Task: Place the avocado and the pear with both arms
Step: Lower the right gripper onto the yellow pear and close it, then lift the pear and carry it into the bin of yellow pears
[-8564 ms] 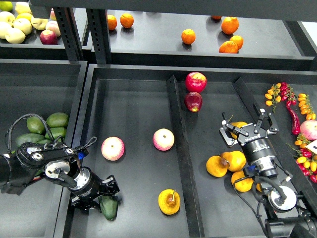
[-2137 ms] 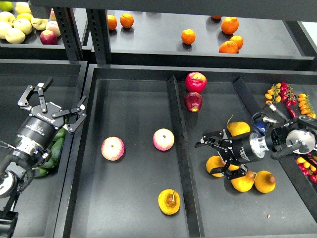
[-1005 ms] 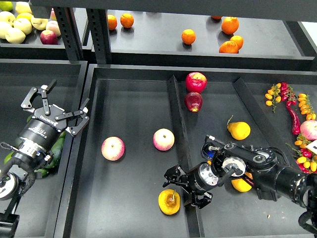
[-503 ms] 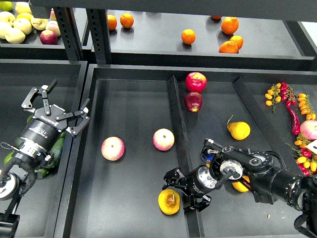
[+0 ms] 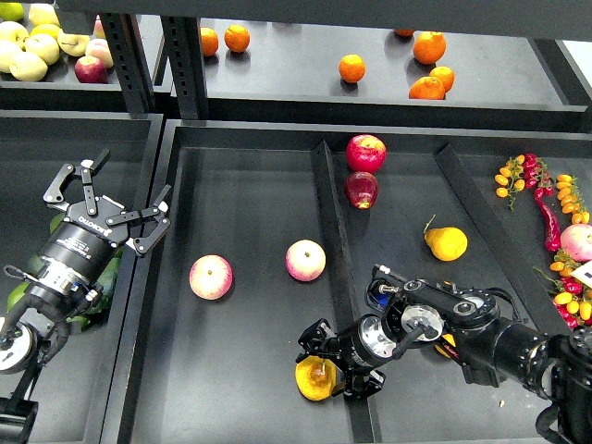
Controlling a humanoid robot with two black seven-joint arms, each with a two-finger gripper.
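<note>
The pear [image 5: 311, 379], yellow-orange with a brownish blotch, lies near the front of the middle tray [image 5: 250, 194], beside the divider. My right gripper [image 5: 326, 359] reaches over the divider from the right. Its spread fingers straddle the pear's upper right side and look open. My left gripper [image 5: 106, 211] is open and empty, held above the left bin. Green avocados [image 5: 109, 274] show only in slivers beneath the left arm. I cannot tell which one is the dark avocado.
Two pink-and-yellow apples [image 5: 211, 277] [image 5: 305, 260] lie in the middle tray. Two red apples [image 5: 366, 153] and another pear [image 5: 447, 243] are in the right compartment. A raised divider [image 5: 331, 250] splits the trays. Oranges [image 5: 351, 67] sit on the back shelf, chillies [image 5: 546, 199] at the right.
My right gripper has moved further left over the divider and now straddles the pear. The left arm has risen and opened its gripper.
</note>
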